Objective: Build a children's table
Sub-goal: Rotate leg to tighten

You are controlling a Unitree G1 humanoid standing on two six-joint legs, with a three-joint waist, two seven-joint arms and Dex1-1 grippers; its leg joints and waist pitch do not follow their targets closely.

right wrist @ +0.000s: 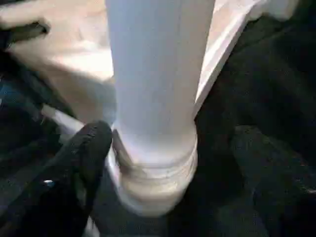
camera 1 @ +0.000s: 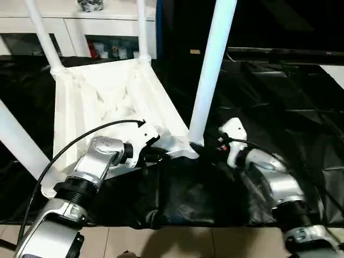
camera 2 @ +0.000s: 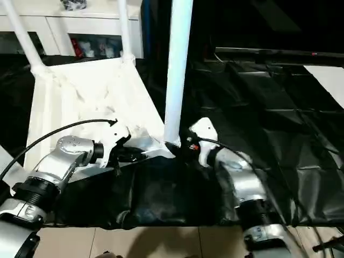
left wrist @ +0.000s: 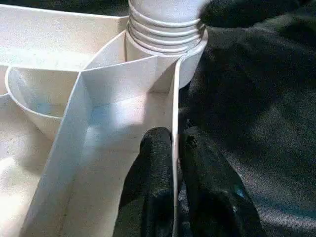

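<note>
Tabletop [left wrist: 59, 163] rim pinched by left tool [left wrist: 174, 148]; right tool [right wrist: 163, 163] gapes around leg [right wrist: 155, 74].

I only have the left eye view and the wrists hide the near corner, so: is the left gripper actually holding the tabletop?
Observer: Yes. In the left wrist view the left gripper is closed on the tabletop at its thin rim, one finger on each side.
Operator: Is that corner screwed home?
Observer: It seems not fully: threads on the leg show above the socket.
Operator: And my other hand?
Observer: The right gripper is open around the leg's base, one finger close by the collar, the other apart from it.
</note>
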